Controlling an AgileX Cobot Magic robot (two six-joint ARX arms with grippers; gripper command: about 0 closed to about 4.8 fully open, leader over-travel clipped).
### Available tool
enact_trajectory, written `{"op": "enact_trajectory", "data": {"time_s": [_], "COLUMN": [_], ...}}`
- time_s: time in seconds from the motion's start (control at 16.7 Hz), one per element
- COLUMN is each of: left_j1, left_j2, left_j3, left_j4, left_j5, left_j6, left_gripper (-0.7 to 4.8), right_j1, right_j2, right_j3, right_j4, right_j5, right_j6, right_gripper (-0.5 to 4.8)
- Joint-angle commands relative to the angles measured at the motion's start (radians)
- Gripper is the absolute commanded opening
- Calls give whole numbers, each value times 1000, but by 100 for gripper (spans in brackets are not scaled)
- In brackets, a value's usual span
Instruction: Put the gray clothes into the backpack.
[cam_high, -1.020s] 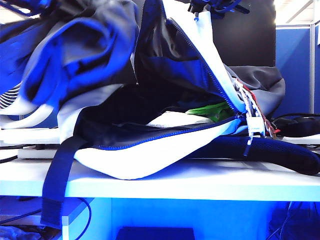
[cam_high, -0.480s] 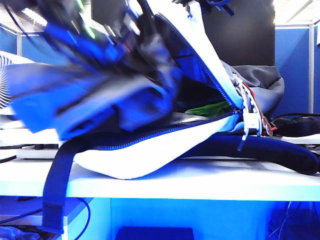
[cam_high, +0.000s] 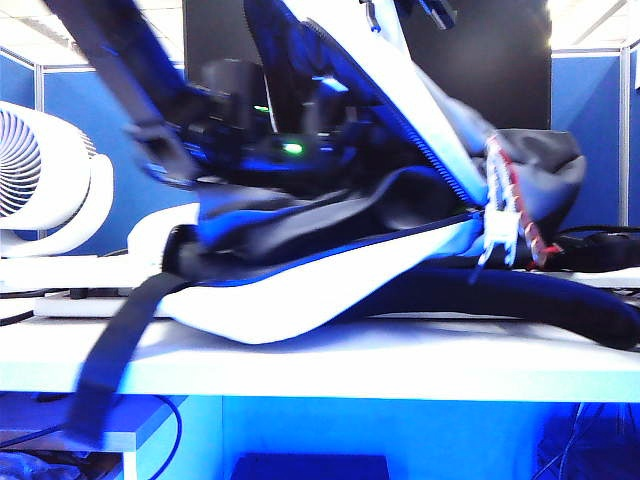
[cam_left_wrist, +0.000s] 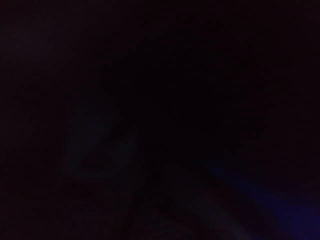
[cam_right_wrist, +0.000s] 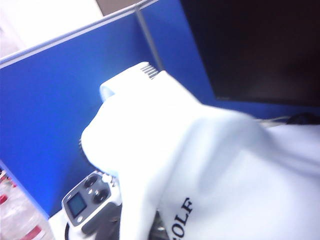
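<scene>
The backpack (cam_high: 300, 310) lies on its side on the white table (cam_high: 400, 365), its blue-edged zipper mouth gaping toward the left. My right gripper (cam_right_wrist: 156, 226) is shut on the white upper flap (cam_right_wrist: 210, 165) and holds it up at the top of the exterior view. My left arm (cam_high: 240, 120) reaches down into the mouth. Its gripper is hidden inside, and the left wrist view is black. The gray clothes (cam_high: 330, 215), dark gray with blue folds, lie bunched in the opening under that arm.
A white fan (cam_high: 40, 180) stands at the left. The wide black strap (cam_high: 120, 340) hangs off the table's front edge. Speckled cords (cam_high: 505, 210) dangle at the zipper's right end. A grey-screened white device (cam_right_wrist: 87, 200) sits by the blue partition (cam_right_wrist: 50, 115).
My left arm swung down from the upper left into the backpack's mouth, carrying the gray clothes with it. The fan is uncovered again. The held-up flap stayed raised.
</scene>
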Motion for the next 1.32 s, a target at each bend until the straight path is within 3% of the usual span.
{"op": "enact_trajectory", "data": {"time_s": [0.06,0.12,0.24,0.36,0.48,0.66,0.9,1.08,1.32], "left_j1": [-58,-64,-43,5,59,97,126,185,264], "left_j2": [48,47,40,22,-11,-64,-126,-195,-338], "left_j3": [90,93,100,100,98,98,100,100,100], "left_j4": [-52,-74,-78,-127,-229,-262,-384,-563,-949], "left_j5": [-5,10,85,119,185,292,513,514,510], "left_j6": [46,57,-17,-63,-61,-59,-78,39,335], "left_gripper": [10,141,472,479,479,479,479,479,479], "right_j1": [3,2,-13,-21,-26,-26,-26,-26,-26], "right_j2": [-16,-16,-16,-16,-15,-14,-13,-13,-3], "right_j3": [16,16,16,16,16,16,16,16,16], "right_j4": [4,-10,-20,-25,-28,-73,-76,-77,-100], "right_j5": [-31,-27,-10,36,44,154,250,268,259], "right_j6": [-9,-9,-31,-32,-56,-91,-91,-91,-90], "right_gripper": [-6,-5,-6,-5,-6,-6,-6,-6,-6]}}
